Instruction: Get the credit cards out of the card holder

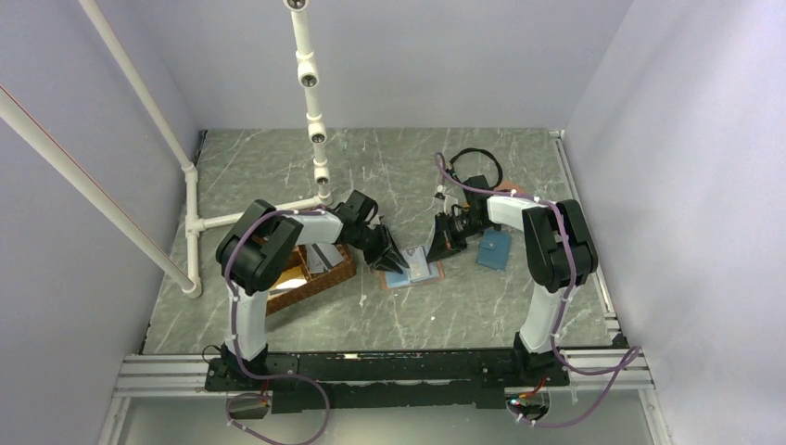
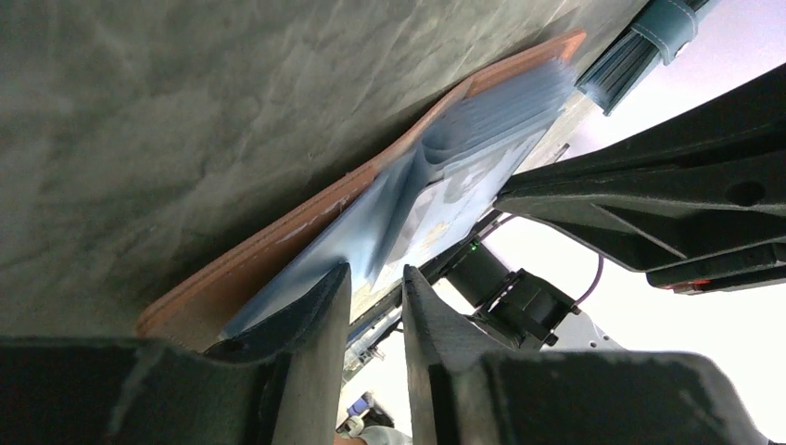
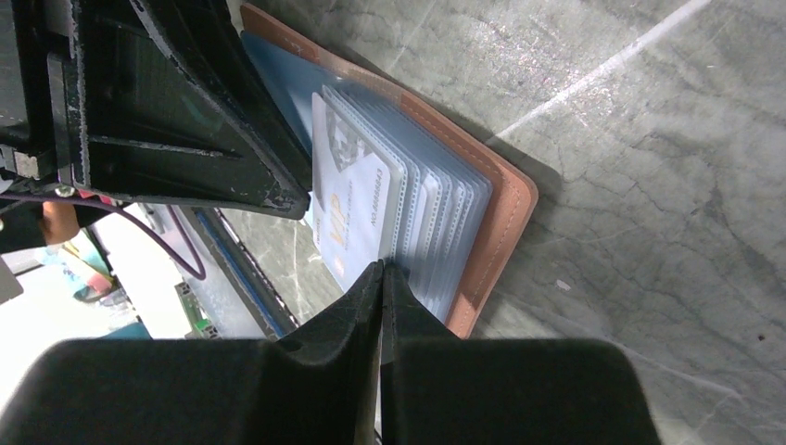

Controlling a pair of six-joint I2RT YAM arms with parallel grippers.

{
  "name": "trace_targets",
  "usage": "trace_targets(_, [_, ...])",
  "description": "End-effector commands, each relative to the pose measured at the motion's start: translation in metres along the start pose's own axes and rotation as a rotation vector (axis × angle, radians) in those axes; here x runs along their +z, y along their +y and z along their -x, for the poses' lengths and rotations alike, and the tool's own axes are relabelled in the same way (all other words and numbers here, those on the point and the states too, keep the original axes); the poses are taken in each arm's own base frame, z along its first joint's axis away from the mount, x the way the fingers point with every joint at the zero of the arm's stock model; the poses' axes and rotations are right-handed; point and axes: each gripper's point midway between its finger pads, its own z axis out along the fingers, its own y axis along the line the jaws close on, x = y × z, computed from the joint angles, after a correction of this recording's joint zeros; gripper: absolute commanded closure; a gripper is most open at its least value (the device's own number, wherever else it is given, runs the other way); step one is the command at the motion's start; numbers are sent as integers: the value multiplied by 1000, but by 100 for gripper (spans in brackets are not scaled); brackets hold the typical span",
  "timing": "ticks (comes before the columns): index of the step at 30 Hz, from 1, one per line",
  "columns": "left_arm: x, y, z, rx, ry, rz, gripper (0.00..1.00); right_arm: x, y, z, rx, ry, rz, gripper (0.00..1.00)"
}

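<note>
Holder [image 1: 416, 270] is lying open, flat on the counter [image 1: 463, 315], roughly mid-counter and a bit toward the near edge, between the two grippers. Sleeves [image 3: 445, 213] are fanning up off the salmon cover. One card [image 3: 345, 209] with "VIP" print is still sitting in the front sleeve, so extraction isn't done yet.

Right gripper [image 3: 382, 271] is showing closed, tips right at the lower edge of that front sleeve. Can't tell if it's pinching the plastic or just touching it. Left gripper [image 2: 375, 283] is standing slightly open at the holder's other end, nothing visible in the gap.

Grey flat piece [image 1: 323, 257] is lying in the basket [image 1: 343, 271] near the left edge. Might be a card already out, too small to confirm.

How many cards are remaining behind the front sleeve is hidden by overlapping plastic. The left wrist view is blurring the sleeves. Teal wallet [image 1: 494, 249] is sitting just right of the holder, untouched.
</note>
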Motion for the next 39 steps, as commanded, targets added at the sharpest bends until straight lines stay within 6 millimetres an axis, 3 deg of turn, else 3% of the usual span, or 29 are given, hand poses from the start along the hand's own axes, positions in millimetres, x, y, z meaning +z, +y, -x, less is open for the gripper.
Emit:
trace_targets(1, [7,-6,1,4,19,-11,67,17,-52,-16,-36,62,-188,94])
trace_targets(17, [21,-19,13,-32,-10,-113,66,25,-55,-25,-15,105,-185,96])
trace_targets(21, [20,-22,16,-24,-30,-124,74,25,-55,-25,-17,106,-185,96])
trace_targets(25, [18,-24,17,-2,-38,-134,100,24,-55,-24,-22,104,-189,96])
trace_targets(39, [-8,-18,3,98,-50,-88,100,19,-57,-22,-40,91,-214,95])
